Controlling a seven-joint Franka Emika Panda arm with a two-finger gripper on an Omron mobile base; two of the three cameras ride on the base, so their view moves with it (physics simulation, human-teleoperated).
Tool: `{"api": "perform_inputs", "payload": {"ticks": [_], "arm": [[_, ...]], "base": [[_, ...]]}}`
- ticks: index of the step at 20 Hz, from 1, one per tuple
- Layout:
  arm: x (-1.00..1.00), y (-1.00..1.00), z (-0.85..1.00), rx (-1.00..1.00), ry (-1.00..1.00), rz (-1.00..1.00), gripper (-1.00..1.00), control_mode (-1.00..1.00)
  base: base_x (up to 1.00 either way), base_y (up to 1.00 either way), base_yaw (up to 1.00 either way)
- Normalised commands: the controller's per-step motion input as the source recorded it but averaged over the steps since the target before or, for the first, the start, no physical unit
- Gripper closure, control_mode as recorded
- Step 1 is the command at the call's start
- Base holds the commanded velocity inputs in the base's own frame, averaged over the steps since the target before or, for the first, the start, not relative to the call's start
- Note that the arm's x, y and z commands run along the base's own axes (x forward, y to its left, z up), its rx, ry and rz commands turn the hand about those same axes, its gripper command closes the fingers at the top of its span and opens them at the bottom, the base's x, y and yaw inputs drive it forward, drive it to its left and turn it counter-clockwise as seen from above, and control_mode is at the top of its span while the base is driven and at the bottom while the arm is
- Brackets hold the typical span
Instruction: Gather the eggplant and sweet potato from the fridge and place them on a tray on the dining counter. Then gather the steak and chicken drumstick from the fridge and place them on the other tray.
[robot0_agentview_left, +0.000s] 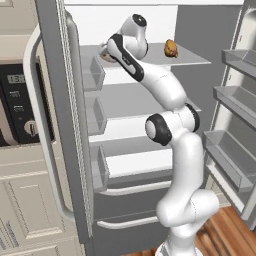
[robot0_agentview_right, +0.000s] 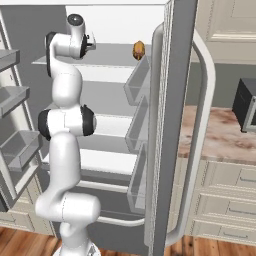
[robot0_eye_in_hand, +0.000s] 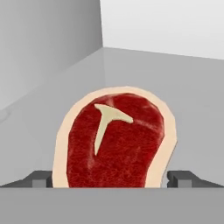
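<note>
Inside the fridge (robot0_agentview_left: 60, 125), the tool (robot0_eye_in_hand: 113, 180) stands wide open on the top shelf (robot0_agentview_left: 190, 59), fingertips (robot0_eye_in_hand: 40, 178) flanking the steak (robot0_eye_in_hand: 116, 140), gripping nothing; chicken drumstick (robot0_agentview_left: 171, 48) nearby.

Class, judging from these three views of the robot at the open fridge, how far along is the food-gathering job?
Done: the tall dark grey fridge stands open, and no eggplant or sweet potato shows on its shelves. In hand: the open gripper straddles the red, cream-rimmed steak on the top shelf, not yet closed. Left: lifting the steak, then fetching the tan-brown chicken drumstick farther along that shelf. The trays are out of view.
</note>
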Motion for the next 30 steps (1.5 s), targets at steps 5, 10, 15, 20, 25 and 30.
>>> {"api": "perform_inputs", "payload": {"ticks": [5,10,15,20,25,30], "arm": [[0.0,0.0,-0.34,0.0,0.02,0.0,-1.0,-1.0],[0.03,0.0,-0.27,0.0,0.01,0.0,-1.0,-1.0],[0.06,0.05,-0.15,0.01,0.01,0.0,1.0,-1.0],[0.01,0.0,-0.02,0.04,0.0,0.0,1.0,-1.0],[-0.21,0.0,0.0,0.06,0.0,0.0,1.0,-1.0],[-0.41,0.0,-0.01,0.04,0.0,-0.01,1.0,-1.0]], "base": [[0.0,0.0,0.0],[0.0,0.0,0.0],[0.0,0.0,0.0],[0.0,0.0,0.0],[0.0,0.0,0.0],[0.0,0.0,0.0]]}}
